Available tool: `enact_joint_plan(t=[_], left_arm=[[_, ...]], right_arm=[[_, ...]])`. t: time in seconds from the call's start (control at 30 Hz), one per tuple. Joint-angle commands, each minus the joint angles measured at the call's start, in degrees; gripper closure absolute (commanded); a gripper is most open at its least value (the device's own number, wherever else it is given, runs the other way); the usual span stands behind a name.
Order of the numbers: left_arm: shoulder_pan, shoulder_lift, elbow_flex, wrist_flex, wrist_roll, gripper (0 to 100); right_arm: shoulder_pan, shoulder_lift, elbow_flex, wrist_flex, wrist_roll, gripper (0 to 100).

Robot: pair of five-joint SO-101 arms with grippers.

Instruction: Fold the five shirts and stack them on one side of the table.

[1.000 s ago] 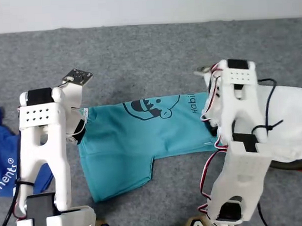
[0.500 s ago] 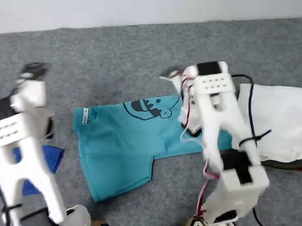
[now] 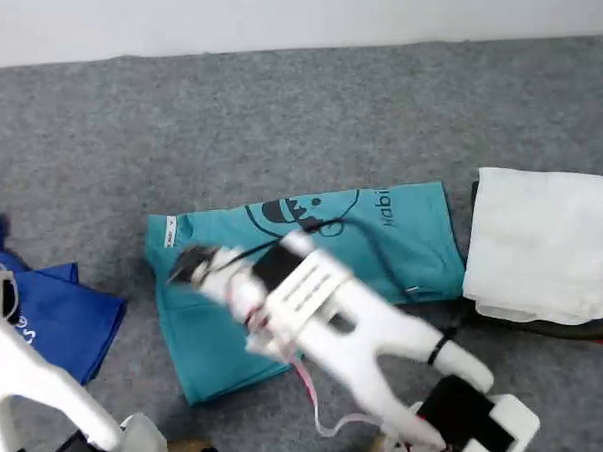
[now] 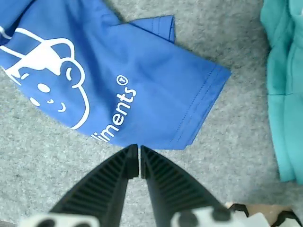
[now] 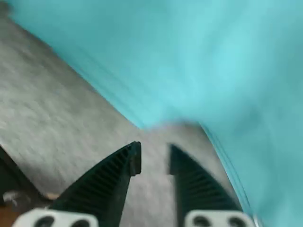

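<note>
Over the past second both arms have left the ends of the teal cotton T-shirt (image 3: pixel 382 242) with its dark print. The right arm has swung across it toward its lower left part. The left arm has pulled off to the far left, above the crumpled blue T-shirt (image 3: pixel 65 316) with white lettering.

The teal cotton T-shirt lies flat and partly folded in the middle of the grey carpeted tabletop (image 3: pixel 276 97). Just beside its hem, at the right side, the folded white shirt (image 3: pixel 542 235) rests on a dark garment (image 3: pixel 586 329).

We judge the step in hand to be the next fold of the teal one. To do it well, we would pinch the loose sleeve edge cleanly and lift it enough to clear the carpet. Then we would carry it across until the edges meet, without dragging the whole shirt along.

Our right gripper (image 5: pixel 154 153) is parted by a narrow gap and grips nothing, poised over bare carpet just beside the teal edge. Our left gripper (image 4: pixel 140 150) is closed to a hairline and empty, its tips at the hem of the blue T-shirt; we cannot tell whether they touch it.
</note>
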Motion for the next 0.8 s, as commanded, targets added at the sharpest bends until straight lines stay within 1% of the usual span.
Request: enact_joint_plan(t=[0.0, 0.2, 0.3, 0.57, 0.77], left_arm=[[-0.44, -2.02, 1.01, -0.88, -1.14, 98], [-0.35, -2.02, 1.89, -1.14, -1.14, 98], [-0.35, -2.11, 1.89, -1.05, -1.14, 98], [-0.35, -2.11, 1.89, -0.88, -0.97, 98], [-0.44, -2.2, 1.89, -0.79, -0.88, 98]], right_arm=[[-6.73, 2.07, 0.0, -4.88, -2.55, 75.7], [-14.46, 10.07, -0.26, -10.42, -2.64, 74.3], [-16.57, 12.79, -0.26, -12.26, -2.64, 74.3], [-16.66, 19.12, -0.26, -16.57, -2.55, 74.5], [-16.13, 23.6, -5.19, -14.55, -2.73, 75.3]])
